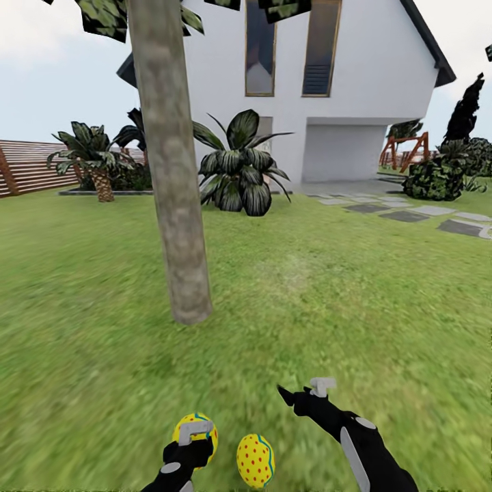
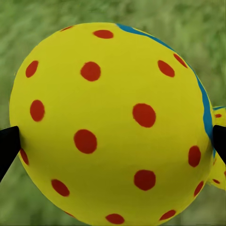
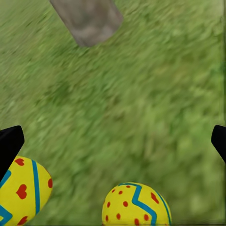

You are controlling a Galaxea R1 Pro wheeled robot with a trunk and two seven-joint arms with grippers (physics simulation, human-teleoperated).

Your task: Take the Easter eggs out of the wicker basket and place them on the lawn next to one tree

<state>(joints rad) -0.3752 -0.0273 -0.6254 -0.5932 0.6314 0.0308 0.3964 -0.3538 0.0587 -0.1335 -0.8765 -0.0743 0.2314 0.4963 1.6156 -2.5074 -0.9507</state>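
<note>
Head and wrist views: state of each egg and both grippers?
Left gripper: shut on an egg.
Held egg: clamped between the gripper's fingers, above the grass.
Second egg: lying loose on the lawn, not held.
Right gripper: open, holding nothing.
Tree: upright; both eggs on its near side, short of the trunk.

Home garden, lawn [image 1: 328,287], white house [image 1: 342,89], tree [image 1: 171,171]

The head camera looks forward and down over the lawn [image 1: 307,287], the tree [image 1: 174,205] at eleven o'clock. The left wrist camera sits tight against one egg [image 2: 110,125]. The right wrist camera looks down from higher, sharing the trunk [image 3: 87,19] and grass.
</note>
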